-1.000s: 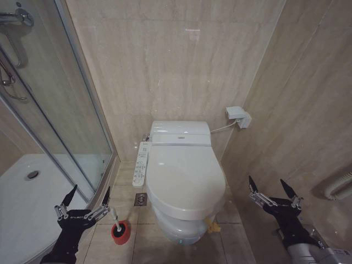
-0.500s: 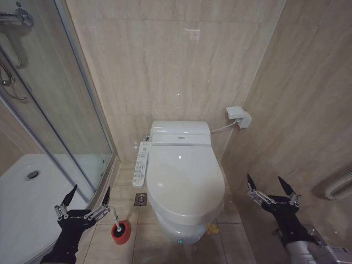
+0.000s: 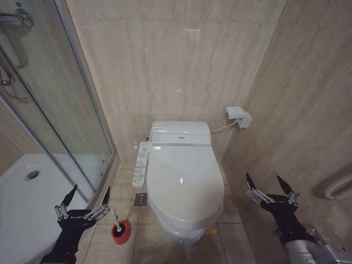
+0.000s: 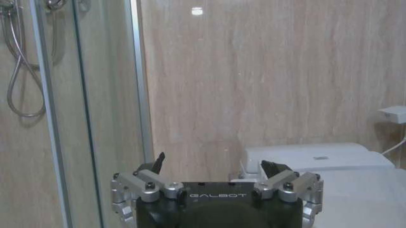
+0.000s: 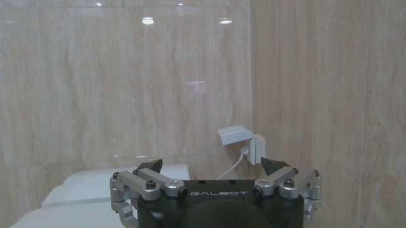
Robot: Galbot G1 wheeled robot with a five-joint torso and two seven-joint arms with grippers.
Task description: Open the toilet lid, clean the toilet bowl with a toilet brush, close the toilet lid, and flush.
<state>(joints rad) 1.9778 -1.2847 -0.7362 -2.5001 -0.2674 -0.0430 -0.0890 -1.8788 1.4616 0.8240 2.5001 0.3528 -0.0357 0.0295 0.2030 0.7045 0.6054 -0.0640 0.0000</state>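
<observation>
Toilet lid [image 3: 184, 179]: glossy white oval, shut flat. Toilet bowl [image 3: 179, 231]: white ceramic, lower front visible beneath lid, button panel on side nearer shower. Toilet brush [image 3: 116, 220]: thin white handle tilted, standing in red round cup on floor beside bowl.

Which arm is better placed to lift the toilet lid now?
Probably the right. Its open pincer hangs just beside the closed lid, near the front rim. The left pincer is open too, but sits farther off, above the brush.
</observation>
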